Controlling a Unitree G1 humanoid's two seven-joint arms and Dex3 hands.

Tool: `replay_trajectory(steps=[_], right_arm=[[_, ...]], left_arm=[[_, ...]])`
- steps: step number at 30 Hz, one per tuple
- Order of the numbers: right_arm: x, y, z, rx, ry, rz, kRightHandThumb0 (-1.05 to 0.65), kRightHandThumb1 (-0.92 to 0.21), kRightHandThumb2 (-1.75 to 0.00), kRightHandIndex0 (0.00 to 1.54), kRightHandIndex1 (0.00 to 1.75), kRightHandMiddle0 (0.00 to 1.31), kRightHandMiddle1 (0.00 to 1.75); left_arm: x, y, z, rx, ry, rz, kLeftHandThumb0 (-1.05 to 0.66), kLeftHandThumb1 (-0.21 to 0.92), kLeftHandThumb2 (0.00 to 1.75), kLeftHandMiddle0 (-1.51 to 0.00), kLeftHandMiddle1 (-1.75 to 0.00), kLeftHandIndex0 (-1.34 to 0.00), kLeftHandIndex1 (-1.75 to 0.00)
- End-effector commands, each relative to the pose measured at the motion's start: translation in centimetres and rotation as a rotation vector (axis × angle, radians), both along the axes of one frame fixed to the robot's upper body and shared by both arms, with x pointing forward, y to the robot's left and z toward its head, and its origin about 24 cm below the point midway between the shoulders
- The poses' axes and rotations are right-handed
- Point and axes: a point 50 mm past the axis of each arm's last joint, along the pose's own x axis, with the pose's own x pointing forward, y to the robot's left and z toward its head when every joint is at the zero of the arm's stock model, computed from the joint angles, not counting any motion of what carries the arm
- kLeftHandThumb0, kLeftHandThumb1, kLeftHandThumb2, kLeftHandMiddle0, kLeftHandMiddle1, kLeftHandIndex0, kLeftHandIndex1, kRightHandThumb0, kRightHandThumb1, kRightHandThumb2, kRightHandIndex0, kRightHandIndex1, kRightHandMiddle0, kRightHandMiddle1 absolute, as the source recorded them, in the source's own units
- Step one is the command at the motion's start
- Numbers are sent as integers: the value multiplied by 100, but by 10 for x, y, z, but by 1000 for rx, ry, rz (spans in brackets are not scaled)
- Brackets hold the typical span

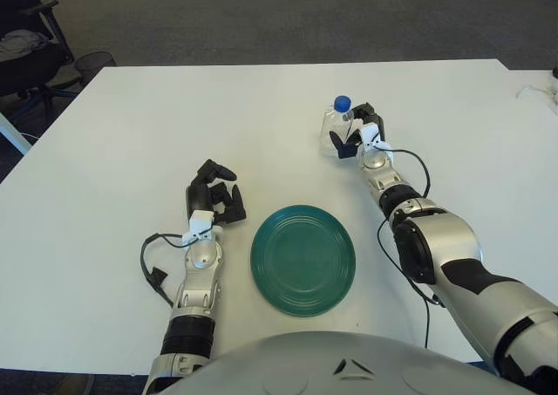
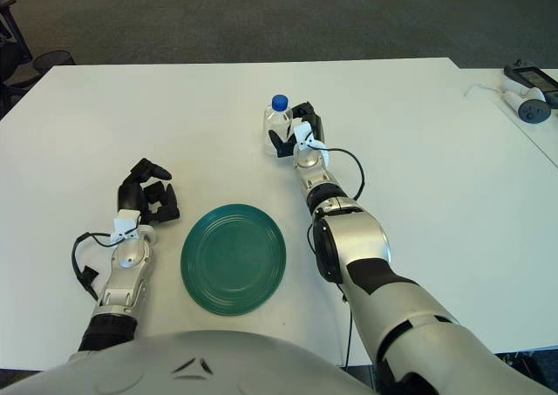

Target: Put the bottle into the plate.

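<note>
Right hand clamps my small clear bottle, upright on the bench at one o'clock from the green plate; it looks light, slippery, best held mid-body.

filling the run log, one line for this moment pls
right hand: shut on bottle | plate: bare | left hand: idle left of plate

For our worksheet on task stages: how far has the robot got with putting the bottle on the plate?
Done: the right hand has reached the bottle at the far side of the table and closed on it. In hand: the grasp; the bottle stands upright. Left: carrying it to the green plate, which holds nothing, and letting go. The left hand shows beside the plate, on its left.
</note>
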Motion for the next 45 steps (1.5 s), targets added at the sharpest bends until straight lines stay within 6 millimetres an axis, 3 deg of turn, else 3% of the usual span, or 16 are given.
replay_trajectory(steps=[1, 13, 28, 33, 39, 45], right_arm=[[0, -1, 0, 30, -9, 2, 59, -5, -164, 83, 175, 96, 175], [11, 0, 34, 68, -175, 14, 58, -6, -162, 82, 175, 96, 175], [10, 8, 63, 41, -390, 124, 58, -6, -162, 82, 175, 99, 175], [-3, 16, 79, -5, -555, 217, 58, -7, -162, 82, 175, 104, 175], [-12, 21, 85, -22, -600, 264, 58, -7, -162, 82, 175, 107, 175], [-44, 28, 98, -32, -671, 372, 57, -8, -161, 81, 175, 107, 175]], left_arm=[[-7, 4, -18, 17, 103, 0, -58, 7, 162, -132, -175, -82, -175], [-6, 5, -18, 26, 98, -7, -58, 7, 162, -132, -175, -81, -175], [-2, 4, -16, 24, 91, -17, -58, 8, 161, -132, -175, -81, -175], [-2, 3, -16, 26, 88, -18, -58, 8, 161, -132, -175, -81, -175], [-1, 2, -16, 32, 89, -17, -58, 8, 161, -132, -175, -81, -175], [1, 2, -17, 31, 93, -19, -58, 7, 161, -133, -175, -81, -175]])
